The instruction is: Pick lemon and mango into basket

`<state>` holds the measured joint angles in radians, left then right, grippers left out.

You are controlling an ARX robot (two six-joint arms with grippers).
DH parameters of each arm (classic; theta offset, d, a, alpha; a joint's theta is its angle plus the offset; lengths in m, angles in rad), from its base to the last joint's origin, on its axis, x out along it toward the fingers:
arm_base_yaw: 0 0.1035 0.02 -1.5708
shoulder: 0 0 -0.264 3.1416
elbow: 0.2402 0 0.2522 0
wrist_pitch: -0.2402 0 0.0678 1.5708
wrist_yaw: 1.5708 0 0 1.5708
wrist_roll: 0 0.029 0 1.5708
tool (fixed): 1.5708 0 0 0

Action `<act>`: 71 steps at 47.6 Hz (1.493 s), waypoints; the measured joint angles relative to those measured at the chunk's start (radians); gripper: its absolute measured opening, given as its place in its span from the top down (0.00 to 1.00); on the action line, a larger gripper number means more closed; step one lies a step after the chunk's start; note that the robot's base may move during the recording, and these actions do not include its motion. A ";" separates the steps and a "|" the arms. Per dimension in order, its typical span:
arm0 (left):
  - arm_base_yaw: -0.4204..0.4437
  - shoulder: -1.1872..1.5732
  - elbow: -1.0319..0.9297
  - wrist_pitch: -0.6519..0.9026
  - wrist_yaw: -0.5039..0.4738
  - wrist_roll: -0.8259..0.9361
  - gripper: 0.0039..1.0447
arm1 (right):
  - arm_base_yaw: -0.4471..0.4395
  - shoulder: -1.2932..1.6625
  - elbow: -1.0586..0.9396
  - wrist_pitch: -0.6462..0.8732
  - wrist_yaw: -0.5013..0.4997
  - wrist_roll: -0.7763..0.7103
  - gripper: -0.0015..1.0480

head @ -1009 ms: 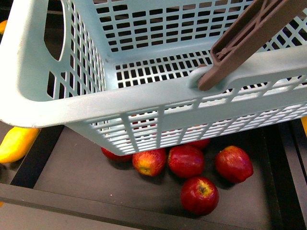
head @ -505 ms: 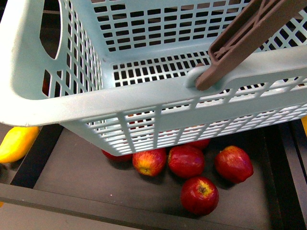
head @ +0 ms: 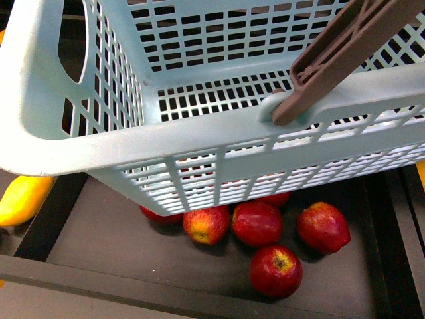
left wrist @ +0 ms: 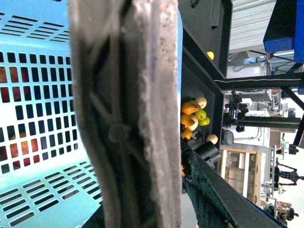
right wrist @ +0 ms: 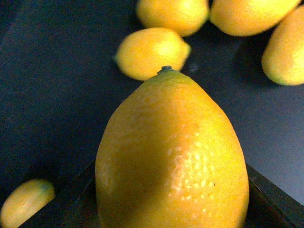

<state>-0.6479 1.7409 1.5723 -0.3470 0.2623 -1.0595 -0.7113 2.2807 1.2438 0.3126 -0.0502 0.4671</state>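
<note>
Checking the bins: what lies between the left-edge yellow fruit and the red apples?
Front view: a black divider rail, then bare grey floor, before the apples.

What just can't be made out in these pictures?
- Front view: the basket covers some apples and everything beyond.
- Left wrist view: the brown handle blocks the middle.
- Right wrist view: the mango covers whatever is beneath it.
</note>
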 joint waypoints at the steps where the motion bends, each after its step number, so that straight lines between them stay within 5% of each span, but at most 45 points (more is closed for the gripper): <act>1: 0.000 0.000 0.000 0.000 0.000 0.000 0.75 | 0.006 -0.040 -0.041 0.007 -0.012 -0.019 0.39; 12: 0.000 0.000 0.000 0.000 -0.001 0.000 0.75 | 0.100 -0.520 -0.425 -0.050 -0.182 -0.129 0.39; 27: 0.000 0.000 0.000 0.000 0.000 0.000 0.75 | 0.200 -0.929 -0.507 -0.208 -0.245 -0.171 0.39; 36: 0.000 0.000 0.000 0.000 -0.003 0.001 0.75 | 0.326 -1.129 -0.504 -0.290 -0.223 -0.168 0.39; 49: 0.000 0.000 0.000 0.000 -0.002 0.001 0.75 | 0.712 -1.162 -0.472 -0.248 -0.109 -0.095 0.39; 67: 0.000 0.000 0.000 0.000 -0.001 0.000 0.75 | 0.890 -1.098 -0.481 -0.228 -0.062 -0.069 0.40; 71: 0.000 0.000 0.000 0.000 0.000 0.000 0.75 | 0.890 -1.085 -0.485 -0.221 -0.041 -0.060 0.31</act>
<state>-0.6476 1.7409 1.5723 -0.3470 0.2623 -1.0595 0.1783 1.1954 0.7586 0.0917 -0.0910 0.4076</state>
